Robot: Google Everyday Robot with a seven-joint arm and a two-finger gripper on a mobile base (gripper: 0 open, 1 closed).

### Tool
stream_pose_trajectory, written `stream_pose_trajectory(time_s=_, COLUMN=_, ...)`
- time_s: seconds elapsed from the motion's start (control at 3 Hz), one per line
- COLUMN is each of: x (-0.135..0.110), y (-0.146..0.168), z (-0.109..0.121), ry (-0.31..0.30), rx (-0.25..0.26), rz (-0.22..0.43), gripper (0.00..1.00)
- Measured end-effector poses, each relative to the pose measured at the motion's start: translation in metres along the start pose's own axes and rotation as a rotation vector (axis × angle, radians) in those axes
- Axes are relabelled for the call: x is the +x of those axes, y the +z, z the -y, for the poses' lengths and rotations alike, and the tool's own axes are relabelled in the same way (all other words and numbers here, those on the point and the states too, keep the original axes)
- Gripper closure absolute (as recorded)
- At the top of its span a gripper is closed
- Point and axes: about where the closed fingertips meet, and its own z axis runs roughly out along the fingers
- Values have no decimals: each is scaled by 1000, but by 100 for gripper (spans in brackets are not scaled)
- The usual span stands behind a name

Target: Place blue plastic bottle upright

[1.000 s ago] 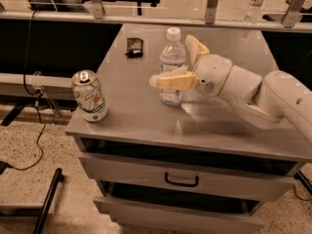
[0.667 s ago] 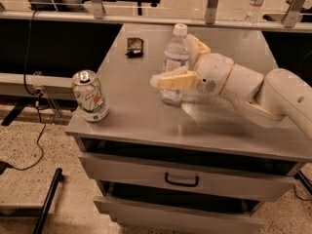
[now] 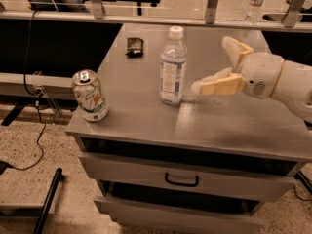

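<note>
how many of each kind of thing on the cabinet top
bottles: 1, the blue plastic bottle, standing upright
cans: 1, the soda can
packets: 1, the small dark packet
total: 3
the hand is open, to the right of the bottle, not touching it

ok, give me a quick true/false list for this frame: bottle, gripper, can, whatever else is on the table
1. The water bottle stands upright on the table. True.
2. The gripper is clamped on the water bottle. False: it sits beside the bottle on its right, fingers spread open and holding nothing.
3. The soda can lies on its side. False: it stands upright near the table's front left corner.
4. A small dark object lies farther back on the table, left of the water bottle. True.
5. The water bottle has no cap. False: a white cap is on it.
</note>
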Motion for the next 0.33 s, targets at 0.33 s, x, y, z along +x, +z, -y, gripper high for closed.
stream_pose_trajectory(time_s=0.33, x=2, y=-5, z=1, ry=2, rx=3, rz=-11, gripper=0)
